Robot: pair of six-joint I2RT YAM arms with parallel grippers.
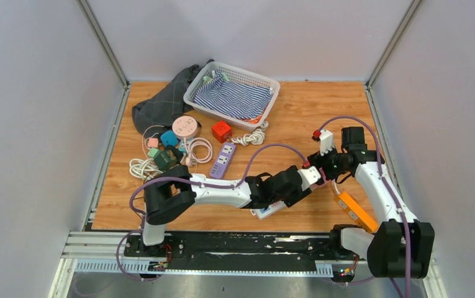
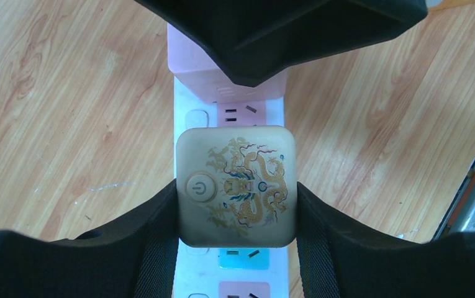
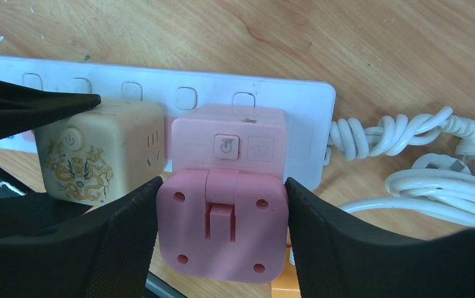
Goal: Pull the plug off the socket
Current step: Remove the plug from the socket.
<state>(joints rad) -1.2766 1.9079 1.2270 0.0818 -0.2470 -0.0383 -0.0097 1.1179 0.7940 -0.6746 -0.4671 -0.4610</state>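
The white power strip point(image 1: 266, 212) lies on the wooden table point(image 1: 321, 118) close to the arms' bases, and both grippers meet over it. The left gripper point(image 2: 236, 186) comes at the strip from its left and is clamped on the beige dragon-print cube point(image 2: 236, 158). Its black fingers point(image 2: 151, 248) press on two opposite sides of the cube, which sits plugged into the strip. Next along the strip, toward its cord end, stands the pink cube plug point(image 3: 222, 239), also seated in the strip. The right gripper point(image 3: 223, 181) reaches it from the strip's right, and its fingers point(image 3: 328, 236) are closing on the plug's two sides. From that end of the strip a twisted white cord point(image 3: 390, 133) runs off across the wood. Just right of the strip lies a long orange block point(image 1: 356, 211). Beyond the strip and to its left rests a purple power strip point(image 1: 222, 160). Farther still is a red cube point(image 1: 221, 130), with small adaptors point(image 1: 169, 139) and coiled white cables point(image 1: 200, 149) left of it. Farthest from the strip, a white basket point(image 1: 247, 72) holds a striped cloth point(image 1: 231, 99), with a dark cloth point(image 1: 160, 105) beside it.
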